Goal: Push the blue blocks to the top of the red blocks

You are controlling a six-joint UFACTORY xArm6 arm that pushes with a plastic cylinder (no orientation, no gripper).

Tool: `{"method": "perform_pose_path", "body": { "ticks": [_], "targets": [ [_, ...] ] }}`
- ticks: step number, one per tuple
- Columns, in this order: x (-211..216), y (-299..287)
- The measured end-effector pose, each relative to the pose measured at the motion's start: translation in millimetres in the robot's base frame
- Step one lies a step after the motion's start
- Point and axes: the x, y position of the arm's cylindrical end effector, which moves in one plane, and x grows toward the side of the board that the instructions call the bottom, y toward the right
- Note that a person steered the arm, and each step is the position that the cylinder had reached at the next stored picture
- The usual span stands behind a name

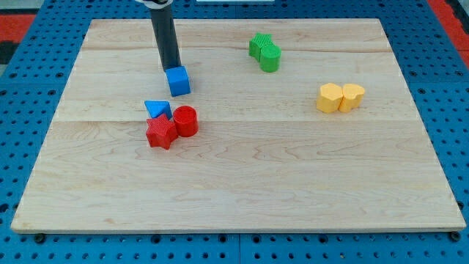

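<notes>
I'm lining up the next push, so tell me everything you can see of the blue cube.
The blue cube is a small, matte, plastic-looking block, resting flat on the wooden board, slightly turned so two side faces show. It sits at the view's upper left. My tip stands right at its upper-left edge, seemingly touching. Just below it, apart by a narrow gap, lies the blue triangular block, which is against the red star block and red cylinder.
</notes>
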Motion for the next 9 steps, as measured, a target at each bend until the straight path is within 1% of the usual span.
{"method": "perform_pose_path", "body": {
  "ticks": [2, 3, 4, 5, 7, 9],
  "targets": [
    [23.1, 4.4],
    [15.6, 12.9],
    [13.9, 37.0],
    [19.4, 38.6],
    [40.4, 19.0],
    [51.1, 19.0]
  ]
}}
